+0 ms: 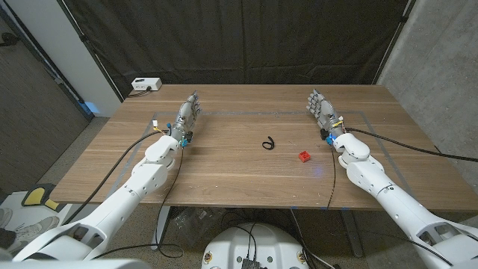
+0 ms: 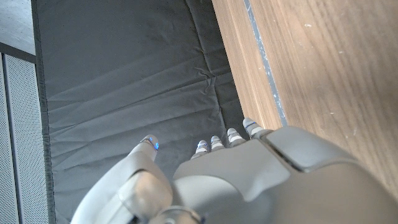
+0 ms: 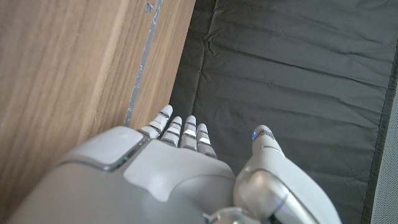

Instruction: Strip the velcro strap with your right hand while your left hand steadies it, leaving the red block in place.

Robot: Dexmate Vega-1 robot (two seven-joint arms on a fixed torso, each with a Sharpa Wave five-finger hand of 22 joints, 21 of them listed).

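A small black velcro strap lies curled on the wooden table near its middle. A little red block sits apart from it, nearer the right arm. My left hand is at the far left of the table, fingers straight and apart, holding nothing. My right hand is at the far right, likewise open and holding nothing. Both hands are well away from the strap and the block. In the wrist views, the left hand and the right hand point their fingers toward the table's far edge and the black curtain.
A white box with a cable sits on the table's far left corner. A black curtain hangs behind the table. Faint tape lines mark a rectangle on the tabletop. Cables run along both arms.
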